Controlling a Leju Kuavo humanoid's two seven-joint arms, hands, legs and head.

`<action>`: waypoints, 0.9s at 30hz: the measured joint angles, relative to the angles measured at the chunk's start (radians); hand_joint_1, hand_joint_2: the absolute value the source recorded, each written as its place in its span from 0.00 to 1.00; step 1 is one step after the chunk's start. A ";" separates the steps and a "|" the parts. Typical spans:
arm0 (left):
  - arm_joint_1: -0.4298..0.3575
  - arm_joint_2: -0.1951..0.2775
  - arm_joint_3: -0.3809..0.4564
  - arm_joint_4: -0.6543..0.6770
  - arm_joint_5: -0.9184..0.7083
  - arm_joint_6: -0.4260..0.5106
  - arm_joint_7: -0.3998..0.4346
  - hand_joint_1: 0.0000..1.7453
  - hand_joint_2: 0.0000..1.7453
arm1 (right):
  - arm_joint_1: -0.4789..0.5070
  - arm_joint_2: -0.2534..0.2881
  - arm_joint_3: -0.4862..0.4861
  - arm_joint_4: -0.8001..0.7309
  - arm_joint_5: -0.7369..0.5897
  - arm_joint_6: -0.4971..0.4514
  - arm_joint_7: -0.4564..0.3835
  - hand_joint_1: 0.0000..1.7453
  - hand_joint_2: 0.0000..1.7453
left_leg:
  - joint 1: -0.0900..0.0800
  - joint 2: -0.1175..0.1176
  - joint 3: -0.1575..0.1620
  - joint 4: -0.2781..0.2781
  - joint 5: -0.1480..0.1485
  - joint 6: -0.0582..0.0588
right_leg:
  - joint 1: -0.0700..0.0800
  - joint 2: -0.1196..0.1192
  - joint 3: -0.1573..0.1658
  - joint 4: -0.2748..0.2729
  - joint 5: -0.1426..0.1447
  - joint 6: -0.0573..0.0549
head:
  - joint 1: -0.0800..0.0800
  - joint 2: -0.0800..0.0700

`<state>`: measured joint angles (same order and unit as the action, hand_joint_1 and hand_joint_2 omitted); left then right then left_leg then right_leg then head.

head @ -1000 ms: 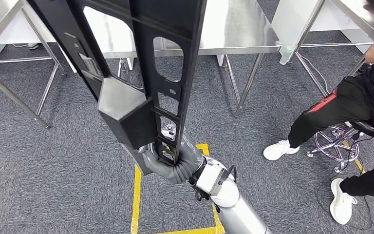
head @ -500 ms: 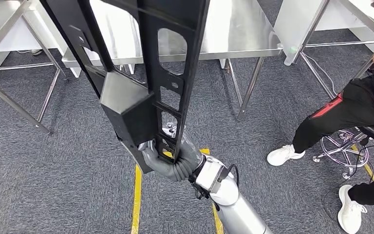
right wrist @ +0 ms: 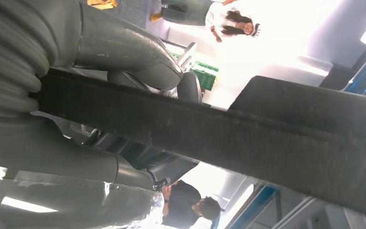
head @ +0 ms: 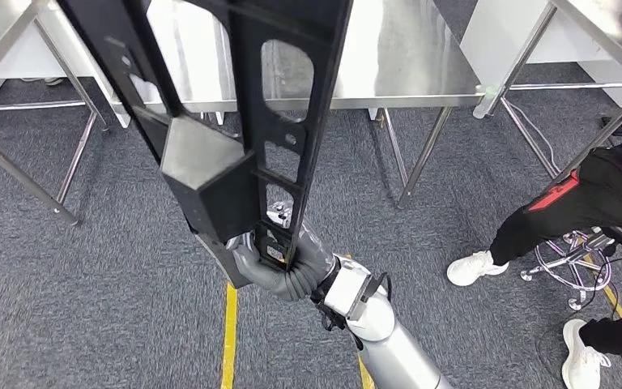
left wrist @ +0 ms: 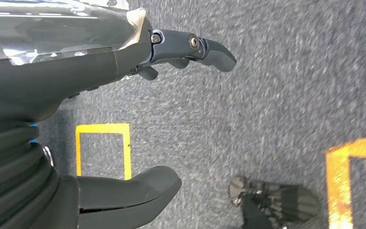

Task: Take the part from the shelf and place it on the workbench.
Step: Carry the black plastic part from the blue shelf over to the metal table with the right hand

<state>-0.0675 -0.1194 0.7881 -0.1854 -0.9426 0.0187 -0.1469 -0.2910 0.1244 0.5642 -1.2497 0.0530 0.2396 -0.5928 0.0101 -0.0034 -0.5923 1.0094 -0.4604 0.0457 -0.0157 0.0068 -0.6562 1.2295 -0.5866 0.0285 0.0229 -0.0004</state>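
Right hand (head: 279, 259) grips the black part (head: 243, 121), raised before the steel counter (head: 405, 57).
Right wrist view: thumb and fingers (right wrist: 124, 52) clamp its matte edge; left hand (left wrist: 76, 119) hangs empty, fingers spread, over grey carpet (left wrist: 276, 95).

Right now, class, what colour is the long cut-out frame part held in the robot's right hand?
Black; the long cut-out frame part shows best in the head view.
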 joint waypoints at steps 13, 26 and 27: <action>-0.002 -0.001 0.007 -0.001 -0.003 0.004 0.000 0.00 1.00 | -0.007 0.002 0.003 0.001 -0.003 0.000 0.004 1.00 1.00 | -0.001 -0.006 0.029 0.082 -0.106 -0.048 | -0.001 0.003 0.067 -0.220 0.134 -0.034 | -0.003 0.000; 0.003 0.000 0.009 0.000 -0.003 0.004 0.001 0.00 1.00 | -0.008 0.005 0.005 0.007 -0.004 0.000 0.006 1.00 1.00 | 0.000 0.000 -0.038 0.014 0.024 -0.019 | -0.003 0.006 0.190 -0.215 0.036 0.015 | -0.004 0.000; 0.003 0.000 0.009 0.000 -0.003 0.004 0.001 0.00 1.00 | -0.008 0.005 0.006 0.007 -0.004 0.000 0.006 1.00 1.00 | 0.001 -0.001 -0.025 0.008 0.019 -0.009 | -0.004 0.004 0.169 -0.179 0.038 0.017 | -0.003 0.000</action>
<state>-0.0642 -0.1192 0.7975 -0.1854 -0.9461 0.0230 -0.1463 -0.2994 0.1291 0.5697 -1.2424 0.0488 0.2396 -0.5869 0.0109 -0.0042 -0.6177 1.0177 -0.4412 0.0371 -0.0194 0.0111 -0.4872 1.0506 -0.5491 0.0453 0.0196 -0.0004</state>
